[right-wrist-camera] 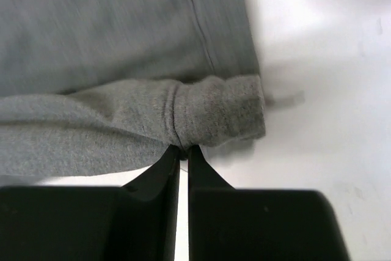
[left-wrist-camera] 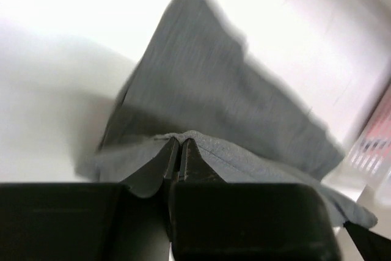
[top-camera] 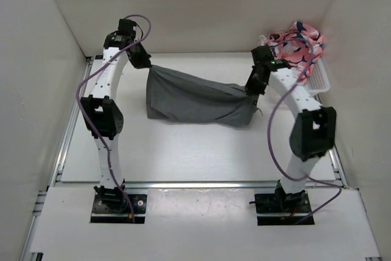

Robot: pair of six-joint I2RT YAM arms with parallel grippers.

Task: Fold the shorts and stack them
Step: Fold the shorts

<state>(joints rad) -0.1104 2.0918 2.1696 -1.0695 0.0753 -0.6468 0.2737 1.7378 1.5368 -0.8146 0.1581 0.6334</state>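
The grey shorts (top-camera: 195, 99) hang stretched between my two grippers above the far middle of the table, their lower edge resting on the surface. My left gripper (top-camera: 146, 65) is shut on the shorts' upper left corner; in the left wrist view the fabric (left-wrist-camera: 214, 102) bunches over the closed fingertips (left-wrist-camera: 179, 142). My right gripper (top-camera: 252, 88) is shut on the upper right corner; in the right wrist view the thick hemmed edge (right-wrist-camera: 214, 111) is pinched at the gripper (right-wrist-camera: 183, 149).
A white basket (top-camera: 317, 77) at the back right holds pink patterned clothes (top-camera: 296, 44). White walls enclose the table on the left, back and right. Purple cables loop from both arms.
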